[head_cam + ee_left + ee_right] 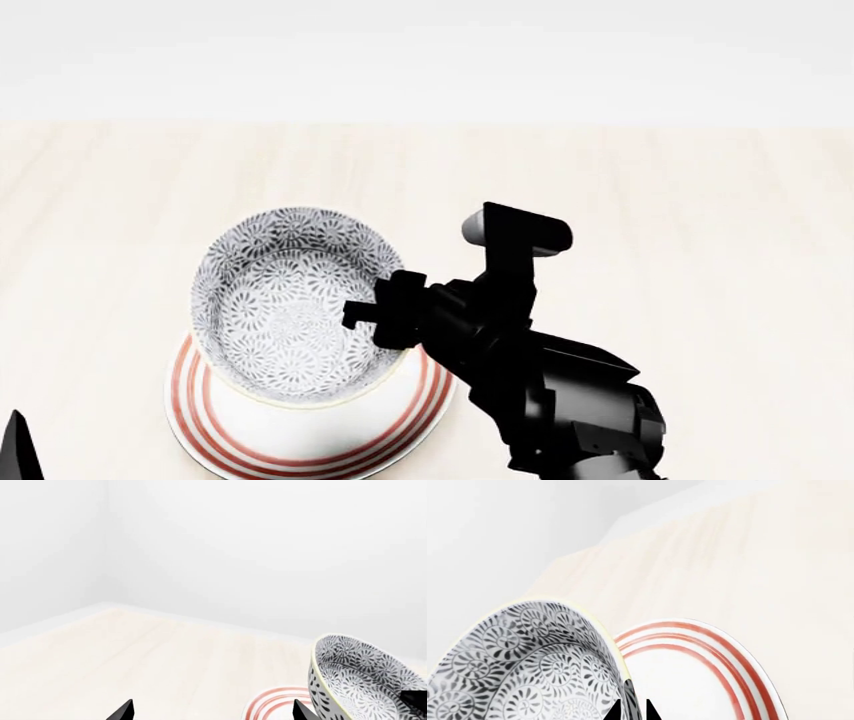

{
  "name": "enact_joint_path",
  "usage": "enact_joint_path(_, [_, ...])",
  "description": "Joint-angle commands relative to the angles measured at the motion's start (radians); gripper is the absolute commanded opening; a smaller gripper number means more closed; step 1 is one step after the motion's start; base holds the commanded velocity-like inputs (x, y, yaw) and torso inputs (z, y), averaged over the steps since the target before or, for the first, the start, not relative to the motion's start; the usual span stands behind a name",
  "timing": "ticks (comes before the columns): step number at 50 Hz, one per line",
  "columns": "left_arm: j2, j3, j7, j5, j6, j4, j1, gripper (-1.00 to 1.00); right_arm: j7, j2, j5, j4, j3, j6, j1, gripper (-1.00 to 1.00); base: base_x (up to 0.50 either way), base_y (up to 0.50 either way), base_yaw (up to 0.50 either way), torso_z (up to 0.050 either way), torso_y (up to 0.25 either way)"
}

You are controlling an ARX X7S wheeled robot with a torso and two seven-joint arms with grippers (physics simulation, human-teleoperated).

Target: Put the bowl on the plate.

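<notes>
Head view: one bowl, tilted, rim pinched by the right gripper, sits over the one plate near the table's front edge; bare wood all around. The left gripper hangs wide open beside them.

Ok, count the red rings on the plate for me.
2, concentric around the rim of the plate, which lies on the table under the tilted bowl; the bowl hides part of each ring.

Pale wood-grain counter stretches wide under soft, even light; plain white walls rise behind it, meeting in a corner.
</notes>
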Motion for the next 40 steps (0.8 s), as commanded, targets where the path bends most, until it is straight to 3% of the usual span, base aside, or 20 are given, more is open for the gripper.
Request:
enact_joint_path(1, [-0.008, -0.006, -0.001, -0.003, 0.012, 0.01, 0.023, 1.0, 0.032, -0.003, 0.072, 0.0, -0.009, -0.029, -0.024, -1.0, 0.0, 0.0, 0.0, 0.0, 0.0])
enact_joint_path(14, [-0.012, 0.001, -0.002, -0.001, 0.022, 0.02, 0.04, 1.0, 0.151, -0.003, -0.022, 0.0, -0.034, 0.006, -0.039, -1.0, 0.0, 0.0, 0.0, 0.0, 0.001])
enact_joint_path(28, [-0.017, 0.009, -0.007, -0.005, 0.016, 0.018, 0.028, 1.0, 0.16, -0.003, -0.068, 0.0, 0.013, 0.0, -0.037, -1.0, 0.0, 0.0, 0.0, 0.0, 0.0])
enact_joint_path(29, [-0.017, 0.011, -0.007, -0.004, 0.017, 0.016, 0.027, 1.0, 0.154, -0.003, -0.065, 0.0, 0.014, -0.003, -0.037, 1.0, 0.0, 0.0, 0.0, 0.0, 0.0])
enact_joint_path(34, [-0.016, 0.017, -0.007, -0.002, 0.02, 0.011, 0.025, 1.0, 0.101, -0.003, -0.039, 0.0, 0.012, -0.066, -0.039, 1.0, 0.0, 0.0, 0.0, 0.0, 0.0])
enact_joint_path(40, [-0.016, 0.023, -0.009, -0.002, 0.02, 0.013, 0.025, 1.0, -0.021, -0.003, 0.083, 0.0, -0.094, -0.319, -0.035, 1.0, 0.0, 0.0, 0.0, 0.0, 0.0])
